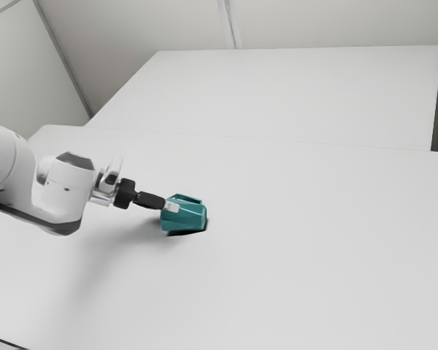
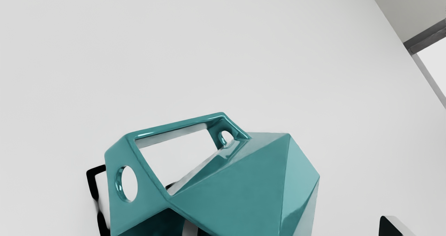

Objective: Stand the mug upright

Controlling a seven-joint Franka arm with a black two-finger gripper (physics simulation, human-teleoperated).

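- The teal faceted mug (image 1: 194,218) was lying on its side on the white table (image 1: 299,248), its mouth toward the gripper (image 1: 174,208).
- The gripper was open: one finger (image 2: 190,229) was inside the mouth, the other finger (image 2: 392,227) was outside, apart from the wall.
- The handle (image 2: 176,125) was raised above the table.

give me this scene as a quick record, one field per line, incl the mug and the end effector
object: teal faceted mug
pose: tipped on its side, not upright
handle: angular, with round holes, on the mug's upper side in the exterior view
mouth: facing the arm
end effector: open, one finger in the mouth, the other outside the mug
surface: pale table
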